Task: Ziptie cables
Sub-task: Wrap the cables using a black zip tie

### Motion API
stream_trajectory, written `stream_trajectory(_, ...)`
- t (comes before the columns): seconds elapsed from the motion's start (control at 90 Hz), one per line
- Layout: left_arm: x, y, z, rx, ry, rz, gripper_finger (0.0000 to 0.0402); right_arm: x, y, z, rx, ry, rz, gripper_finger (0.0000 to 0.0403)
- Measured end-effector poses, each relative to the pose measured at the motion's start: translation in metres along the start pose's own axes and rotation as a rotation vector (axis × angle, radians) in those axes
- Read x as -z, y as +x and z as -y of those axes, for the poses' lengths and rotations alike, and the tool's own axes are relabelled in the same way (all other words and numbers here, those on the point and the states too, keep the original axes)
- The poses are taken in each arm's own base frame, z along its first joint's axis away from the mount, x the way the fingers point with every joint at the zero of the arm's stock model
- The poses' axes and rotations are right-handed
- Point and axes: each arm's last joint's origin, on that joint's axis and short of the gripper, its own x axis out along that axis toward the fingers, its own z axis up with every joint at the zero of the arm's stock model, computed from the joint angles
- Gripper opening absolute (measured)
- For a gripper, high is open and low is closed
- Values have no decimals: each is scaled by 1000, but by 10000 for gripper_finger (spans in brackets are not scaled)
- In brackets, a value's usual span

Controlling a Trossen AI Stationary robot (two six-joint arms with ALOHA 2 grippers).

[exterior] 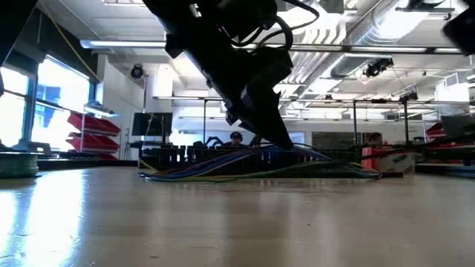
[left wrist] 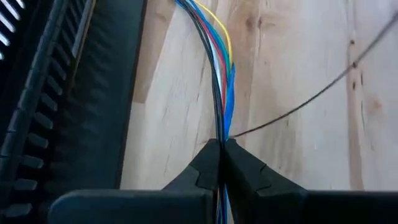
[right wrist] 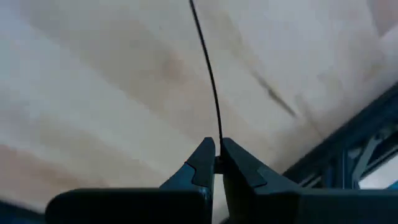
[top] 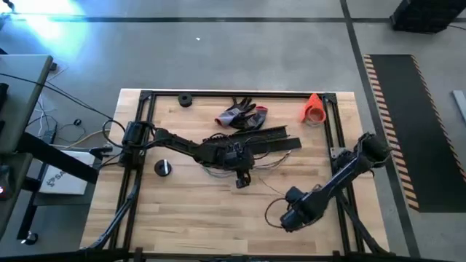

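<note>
Cables (left wrist: 221, 74) sit pinched in our left gripper (left wrist: 221, 148) beside the black strips (left wrist: 68, 93). Our right gripper (right wrist: 217, 149) clamps a thin dark wire (right wrist: 208, 68).

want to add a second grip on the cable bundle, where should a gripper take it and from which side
The left gripper is shut on the cables. Probably best to take the straight run just ahead of its fingertips, where the wires lie tight together, coming from above with fingers astride the bundle. The black slotted strip lies beside it, so a sideways approach looks awkward.
</note>
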Motion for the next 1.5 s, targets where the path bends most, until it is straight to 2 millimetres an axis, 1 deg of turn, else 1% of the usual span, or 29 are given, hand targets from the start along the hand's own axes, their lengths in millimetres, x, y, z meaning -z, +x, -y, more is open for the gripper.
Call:
stream_trajectory(0.1, 0, 0, 0, 0, -9, 0, 0, -11, 4, -4, -10, 28, -17, 0)
stream_trajectory(0.244, 0, 0, 2, 24, 2, -4, 0, -21, 7, -8, -31, 80, -15, 0)
stream_trajectory(0.4, 2, -1, 9, 121, 9, -26, 0, -24, 6, -18, -131, 127, 50, 0)
stream_trajectory(0.556, 4, -3, 18, 149, 23, -30, 0, -27, 8, -25, -180, 173, 119, 0)
stream_trajectory(0.656, 6, -5, 25, 212, -4, -47, 0, -30, 15, -33, -199, 178, 143, 0)
stream_trajectory(0.733, 9, -4, 33, 282, -26, -71, 0, -31, 24, -43, -225, 168, 149, 0)
stream_trajectory(0.789, 14, -2, 39, 293, -52, -94, 2, -32, 30, -49, -237, 164, 149, 0)
stream_trajectory(0.844, 18, 0, 44, 282, -57, -104, 8, -31, 34, -53, -250, 158, 143, 0)
stream_trajectory(0.911, 23, 2, 50, 265, -47, -113, 25, -29, 37, -56, -255, 158, 148, 0)
stream_trajectory(1.044, 26, 3, 53, 295, -68, -145, 78, -25, 38, -56, -249, 175, 173, 0)
stream_trajectory(1.122, 25, -3, 52, 332, -97, -176, 109, -23, 39, -56, -240, 193, 179, 0)
stream_trajectory(1.244, 13, -23, 51, 380, -128, -172, 137, -22, 39, -55, -230, 209, 182, 0)
stream_trajectory(1.333, 7, -38, 48, 332, -115, -151, 143, -22, 40, -55, -228, 219, 189, 0)
stream_trajectory(1.4, 4, -45, 46, 285, -90, -133, 142, -22, 40, -55, -226, 220, 190, 0)
stream_trajectory(1.5, 1, -47, 41, 229, -59, -107, 133, -23, 40, -54, -224, 221, 196, 0)
